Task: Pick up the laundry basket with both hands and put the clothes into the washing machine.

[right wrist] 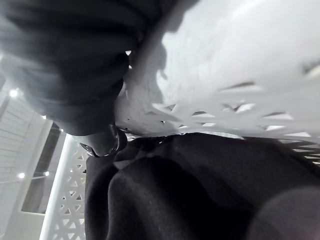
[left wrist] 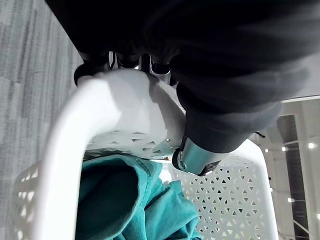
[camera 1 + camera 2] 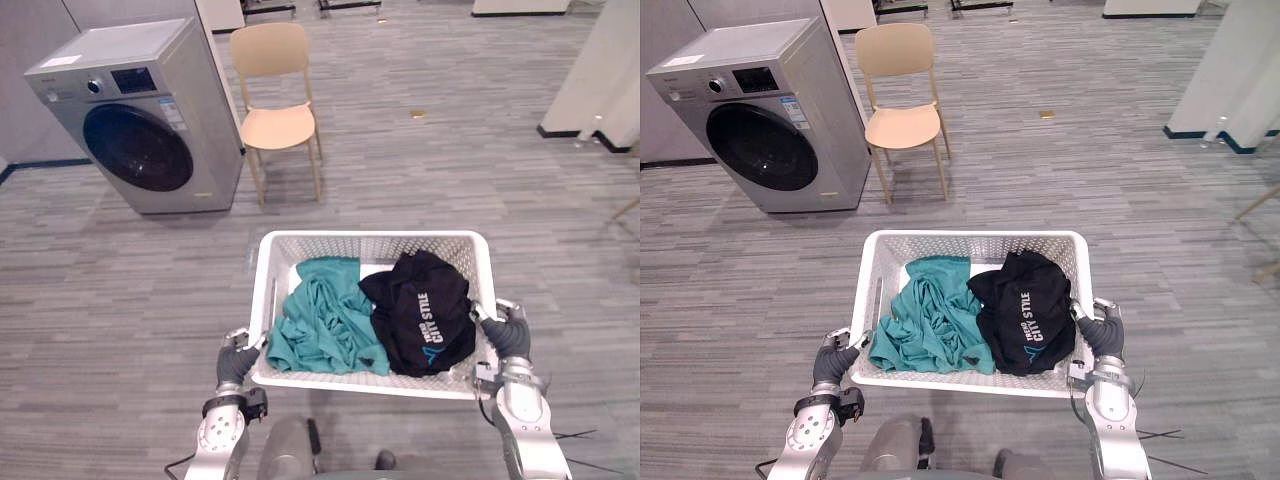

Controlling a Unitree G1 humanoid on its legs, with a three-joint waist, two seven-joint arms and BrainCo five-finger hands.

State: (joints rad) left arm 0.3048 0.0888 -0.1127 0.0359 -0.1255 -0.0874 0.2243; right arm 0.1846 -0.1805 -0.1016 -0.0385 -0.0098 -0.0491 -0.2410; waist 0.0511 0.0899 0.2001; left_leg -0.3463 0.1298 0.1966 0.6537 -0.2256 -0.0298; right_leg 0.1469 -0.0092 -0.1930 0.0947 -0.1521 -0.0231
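The white perforated plastic laundry basket (image 3: 372, 243), holding a teal garment (image 3: 325, 325) and a black garment (image 3: 425, 310), is clasped at its end rims by the left hand (image 3: 236, 362) and right hand (image 3: 508, 337). It should be kept level and carried toward the grey front-loading washing machine (image 3: 140, 115).

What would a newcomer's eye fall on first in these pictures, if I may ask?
A white laundry basket is front and centre, gripped at its sides by the left hand and the right hand. Inside it, a teal garment lies beside a black garment. Farther off on the left stands a grey washing machine, its round door shut, with a beige chair beside it.
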